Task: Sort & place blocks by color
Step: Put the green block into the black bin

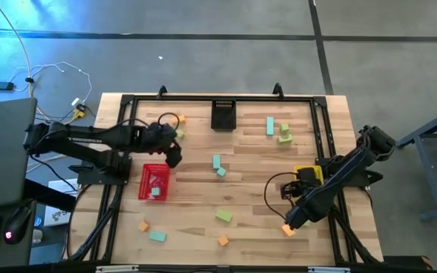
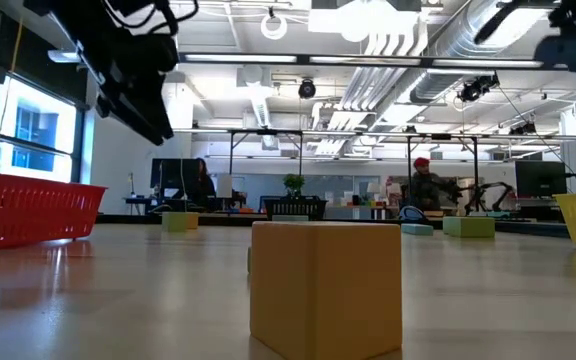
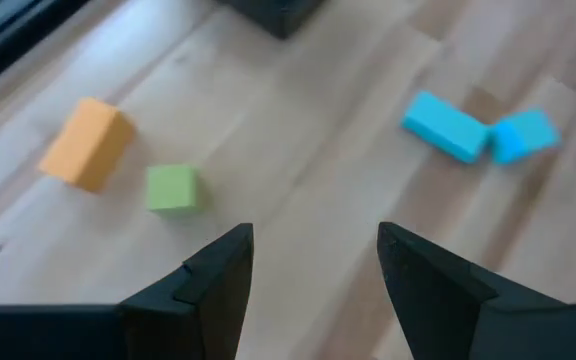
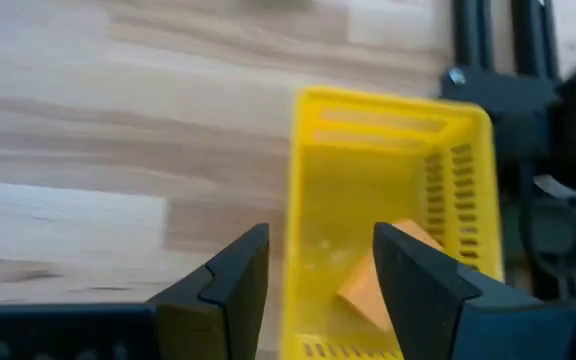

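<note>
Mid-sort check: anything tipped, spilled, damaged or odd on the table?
Nothing stands out. The red bin, yellow bin and black bin sit upright; unsorted blocks lie loose on the table. The left gripper and right gripper are open, empty.

Three plastic mesh bins: one red bin (image 1: 155, 166), one yellow bin (image 1: 307, 170), one black bin (image 1: 224, 115). Loose on the wooden table (image 1: 196, 189) I count four small orange blocks (image 1: 223, 240), five lime green blocks (image 1: 224, 216) and four mint-teal blocks (image 1: 270, 125).

One block (image 4: 383, 280) inside bin (image 4: 468, 170) at table's (image 1: 196, 220) right edge.
</note>
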